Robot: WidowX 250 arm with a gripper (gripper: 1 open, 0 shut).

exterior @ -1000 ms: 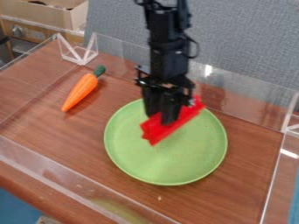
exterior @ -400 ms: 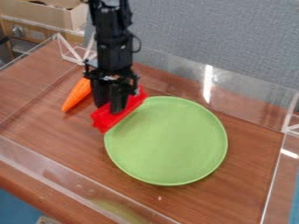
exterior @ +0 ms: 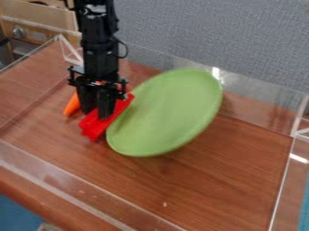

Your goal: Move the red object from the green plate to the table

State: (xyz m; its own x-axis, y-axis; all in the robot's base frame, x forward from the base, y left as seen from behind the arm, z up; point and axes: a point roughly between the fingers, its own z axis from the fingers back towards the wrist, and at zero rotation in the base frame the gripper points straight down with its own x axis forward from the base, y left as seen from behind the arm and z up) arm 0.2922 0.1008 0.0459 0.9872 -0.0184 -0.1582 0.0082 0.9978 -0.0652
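Pincer: the black pincer [exterior: 99,101] hangs from the arm [exterior: 97,36] and points straight down near the left part of the counter [exterior: 241,171]; its jaws are clenched on the red object.
Red object: the red object [exterior: 103,117] is held by its upper part between the jaws; its lower end is low, at or just above the wood, left of the plate. It is tilted, and I cannot tell if it already touches the counter.
Green plate: the green plate [exterior: 169,113] is not flat; its right side is lifted and its left lower rim is down on the counter, just beside the red object and seemingly touching it. The plate looks a little blurred.
In the way: the plate's left rim presses close against the red object and the pincer, so there is almost no free gap on that side.
Carrot: an orange carrot [exterior: 72,106] lies behind the pincer toward the left edge of the counter; most of it is hidden by the jaws.
Walls: low clear walls [exterior: 36,171] run along the counter's edges; the front wall stands well apart from the pincer.
Background: cardboard boxes [exterior: 42,13] stand beyond the far left corner.
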